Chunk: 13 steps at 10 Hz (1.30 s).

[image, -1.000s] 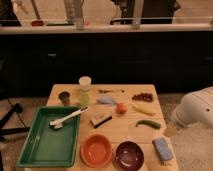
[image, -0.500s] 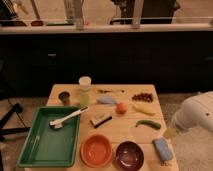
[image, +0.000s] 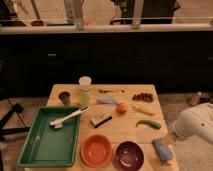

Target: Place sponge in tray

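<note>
The light blue sponge (image: 162,149) lies flat on the wooden table (image: 125,134) at its front right corner. The green tray (image: 40,150) sits at the table's front left, with a white brush (image: 66,120) lying across its far end. My white arm comes in from the right, and my gripper (image: 171,141) hangs at its lower left end, just above and to the right of the sponge. The gripper stands open with nothing in it. The sponge rests on the table, well apart from the tray.
An orange bowl (image: 96,150) and a maroon bowl (image: 129,155) stand between tray and sponge. Farther back lie a light-topped block (image: 101,119), an orange fruit (image: 121,107), a green vegetable (image: 149,124), cups (image: 85,90) and a dark can (image: 64,97). A dark counter runs behind.
My arm has come down and slightly forward at the table's right side, bringing the gripper closer to the sponge. Nothing on the table has moved.
</note>
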Each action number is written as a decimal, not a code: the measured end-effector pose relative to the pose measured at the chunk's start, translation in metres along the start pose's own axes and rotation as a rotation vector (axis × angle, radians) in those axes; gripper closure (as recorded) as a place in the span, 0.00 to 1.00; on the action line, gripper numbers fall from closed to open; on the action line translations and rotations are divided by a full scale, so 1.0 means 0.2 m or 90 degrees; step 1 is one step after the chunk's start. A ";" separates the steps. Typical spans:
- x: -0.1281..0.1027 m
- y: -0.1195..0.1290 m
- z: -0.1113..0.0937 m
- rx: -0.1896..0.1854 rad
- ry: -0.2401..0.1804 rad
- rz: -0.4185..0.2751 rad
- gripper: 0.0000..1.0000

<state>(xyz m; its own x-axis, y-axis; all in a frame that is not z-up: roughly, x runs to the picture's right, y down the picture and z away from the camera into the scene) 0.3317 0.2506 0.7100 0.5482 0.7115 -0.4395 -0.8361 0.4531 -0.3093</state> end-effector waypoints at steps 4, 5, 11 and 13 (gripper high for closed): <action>0.16 0.06 0.05 -0.033 -0.001 0.071 0.32; 0.19 0.07 0.08 -0.047 0.000 0.085 0.32; 0.24 0.15 0.14 -0.098 -0.006 0.141 0.32; 0.22 0.20 0.15 -0.091 0.001 0.141 0.32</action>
<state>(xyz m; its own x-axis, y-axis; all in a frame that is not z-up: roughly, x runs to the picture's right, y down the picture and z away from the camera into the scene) 0.3222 0.3164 0.7040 0.3521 0.7845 -0.5105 -0.9244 0.2060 -0.3210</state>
